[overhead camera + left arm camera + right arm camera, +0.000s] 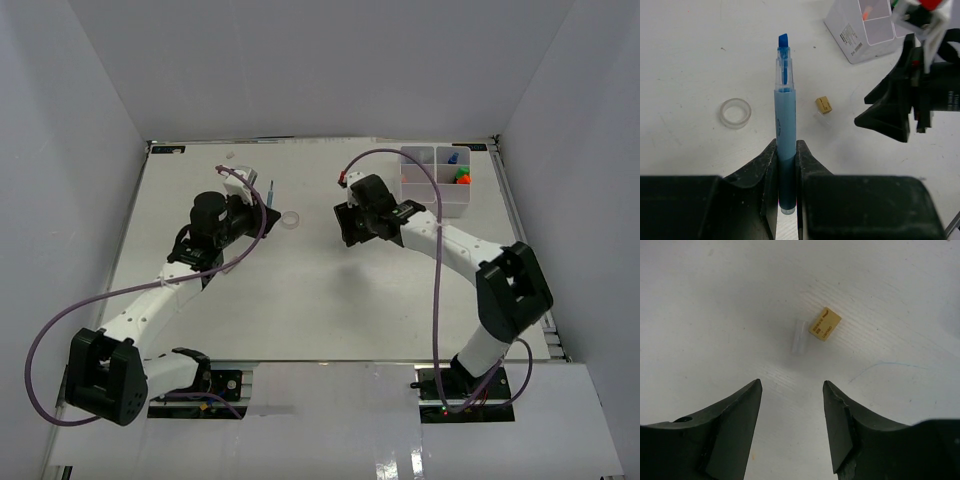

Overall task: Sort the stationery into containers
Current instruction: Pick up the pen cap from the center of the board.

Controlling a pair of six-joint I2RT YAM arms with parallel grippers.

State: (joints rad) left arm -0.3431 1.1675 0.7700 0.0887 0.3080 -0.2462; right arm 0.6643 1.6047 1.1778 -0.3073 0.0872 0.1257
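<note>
Right gripper [792, 385] hangs with jaws parted, only bare table between them. Just ahead lies the tan block [825, 324], a clear sliver [799, 336] beside it. The tape ring [291, 220] sits in the lane between the arms, and the left gripper [786, 145] pokes its clamped blue pen [785, 115] out there too. The white box [435, 207] blocks the far right.
</note>
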